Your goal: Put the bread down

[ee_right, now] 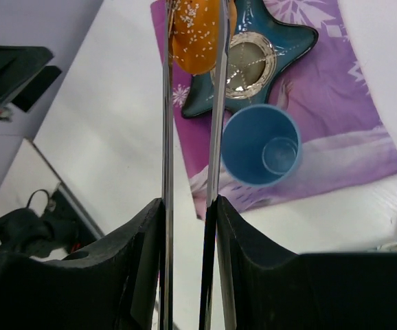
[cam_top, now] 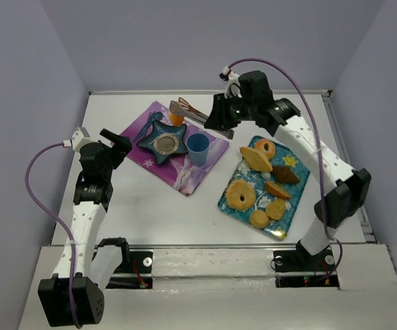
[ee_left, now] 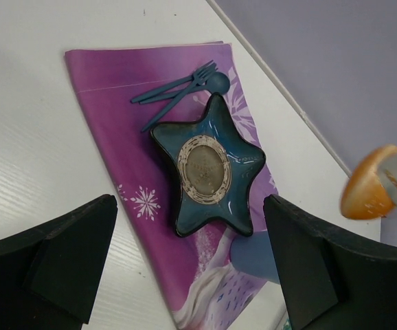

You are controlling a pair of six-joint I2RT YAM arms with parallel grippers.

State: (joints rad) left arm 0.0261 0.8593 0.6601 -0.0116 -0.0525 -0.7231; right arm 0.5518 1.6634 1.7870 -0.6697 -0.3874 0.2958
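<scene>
The right gripper (ee_right: 188, 213) is clenched on the handles of a pair of metal tongs (ee_right: 167, 137), and the tongs pinch the bread (ee_right: 195, 34) at their far tips. The roll is off the table, hanging above the far edge of the star-shaped plate (cam_top: 156, 132) on the purple mat (cam_top: 185, 175). In the top view it shows just beyond the plate's far point, with the plate's round centre a little nearer than the bread. The tongs' long axis runs leftward from the right gripper, so lowering the bread along that line probably brings it onto the dish (if the plate is the intended spot). The blue cup (cam_top: 198, 148) stands just right of the plate and close beside that path. The left gripper (ee_left: 188, 254) hangs at the mat's left side, its jaws spread and empty.
</scene>
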